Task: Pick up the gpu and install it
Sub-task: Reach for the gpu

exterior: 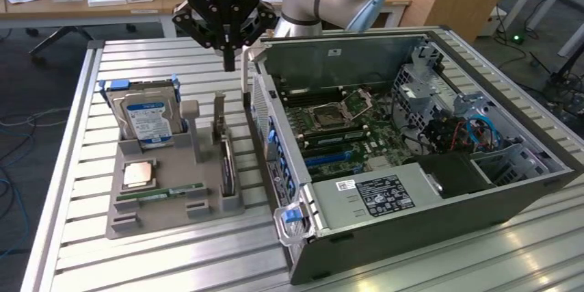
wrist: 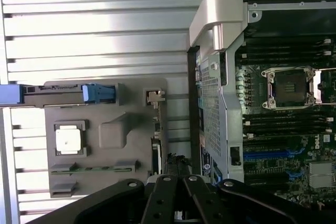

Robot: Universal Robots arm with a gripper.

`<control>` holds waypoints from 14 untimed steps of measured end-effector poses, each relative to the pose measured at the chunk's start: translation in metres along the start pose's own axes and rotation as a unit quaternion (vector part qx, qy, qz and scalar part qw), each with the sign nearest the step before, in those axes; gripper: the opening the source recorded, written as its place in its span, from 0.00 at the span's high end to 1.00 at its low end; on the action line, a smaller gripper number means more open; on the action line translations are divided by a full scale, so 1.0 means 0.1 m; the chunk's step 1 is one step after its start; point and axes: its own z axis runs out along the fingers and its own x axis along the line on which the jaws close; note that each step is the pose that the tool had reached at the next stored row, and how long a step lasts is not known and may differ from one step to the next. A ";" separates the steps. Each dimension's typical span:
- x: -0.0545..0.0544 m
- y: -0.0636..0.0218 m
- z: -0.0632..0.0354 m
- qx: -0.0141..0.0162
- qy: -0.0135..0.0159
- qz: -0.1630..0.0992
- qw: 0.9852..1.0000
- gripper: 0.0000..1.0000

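Pincer [exterior: 228, 59] shut tight with nothing in it, I hold it just above and clear of the gpu [exterior: 221, 143], which stands on edge in the grey holder [exterior: 169, 220] on the slatted table [exterior: 73, 169], beside the open computer case [exterior: 411, 141]; a cluttered desk [exterior: 55, 6] lies beyond.

Slatted table [exterior: 164, 261]: parts holder [exterior: 166, 215], open PC case [exterior: 411, 237].

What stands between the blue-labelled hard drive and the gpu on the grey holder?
An upright grey post of the holder stands between the hard drive and the gpu; the exterior view shows it.
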 end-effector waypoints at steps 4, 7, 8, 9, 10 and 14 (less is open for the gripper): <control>0.01 -0.001 0.000 0.000 0.000 0.000 1.000 0.89; 0.05 -0.004 0.000 0.000 0.000 0.000 1.000 0.89; 0.08 -0.006 0.000 0.000 0.000 0.000 1.000 0.89; 0.10 -0.008 0.000 0.000 0.000 0.000 1.000 0.89; 0.11 -0.009 0.000 0.000 0.000 0.000 1.000 0.89; 0.14 -0.011 0.000 0.000 0.000 0.000 1.000 0.89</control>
